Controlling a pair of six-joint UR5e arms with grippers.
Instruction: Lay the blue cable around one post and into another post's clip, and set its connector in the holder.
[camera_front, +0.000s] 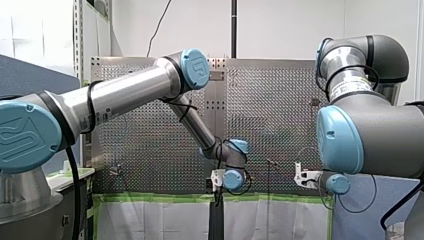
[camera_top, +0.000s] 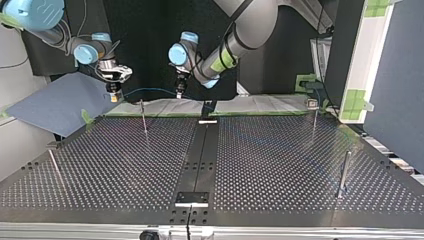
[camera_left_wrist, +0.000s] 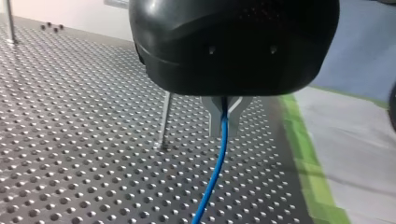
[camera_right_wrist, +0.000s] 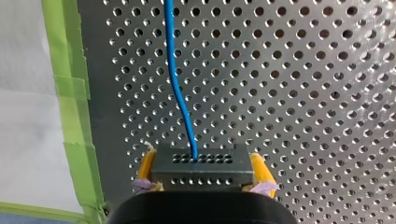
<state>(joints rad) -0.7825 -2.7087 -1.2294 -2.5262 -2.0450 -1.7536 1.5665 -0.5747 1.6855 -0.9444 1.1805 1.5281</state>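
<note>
Yellow pads (camera_right_wrist: 146, 169) of my right end effector (camera_right_wrist: 204, 172) pinch the rigid connector (camera_right_wrist: 201, 161), the surest hold. Ahead of it the blue cable (camera_right_wrist: 179, 93), likely light and limp, runs to my left end effector (camera_left_wrist: 224, 122), pressed together around it.

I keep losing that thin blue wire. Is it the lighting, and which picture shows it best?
Top view: blue cable faint before a dark backdrop. Front view: lost against the glinting panel. Left wrist view: plain, its upper end shaded under my left gripper. Right wrist view: best, evenly lit down to the connector.
</note>
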